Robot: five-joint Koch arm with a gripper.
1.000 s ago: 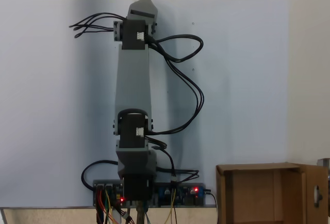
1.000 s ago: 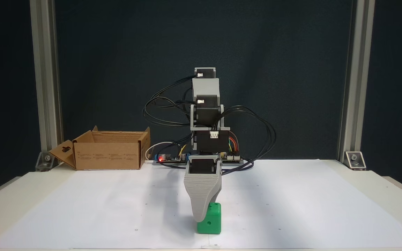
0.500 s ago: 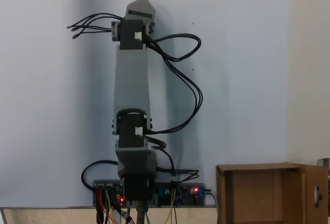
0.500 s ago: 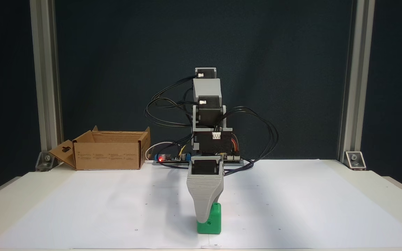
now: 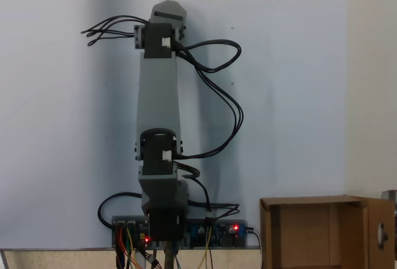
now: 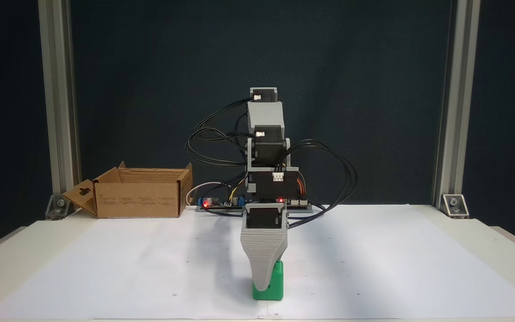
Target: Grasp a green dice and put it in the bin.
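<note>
The green dice (image 6: 278,286) sits on the white paper near the table's front edge in a fixed view. My gripper (image 6: 262,285) is stretched far out from the base and reaches down onto the dice. Its grey front jaw covers the left and middle of the cube, and the other jaw lies hidden behind it. Seen from above in a fixed view, the gripper (image 5: 167,10) is at the far end of the arm and covers the dice. The bin (image 6: 139,199), a brown cardboard box with upright flaps, stands beside the arm's base, also seen as the bin (image 5: 310,232).
The arm's base with its circuit board (image 6: 257,203) and looping black cables (image 6: 338,179) sits at the back of the table. Aluminium posts (image 6: 58,103) stand at both rear corners. White paper (image 6: 373,268) covers the table.
The gripper has shifted slightly right in the front-facing view and sunk lower over the dice, hiding more of it. The dice has stayed in place.
</note>
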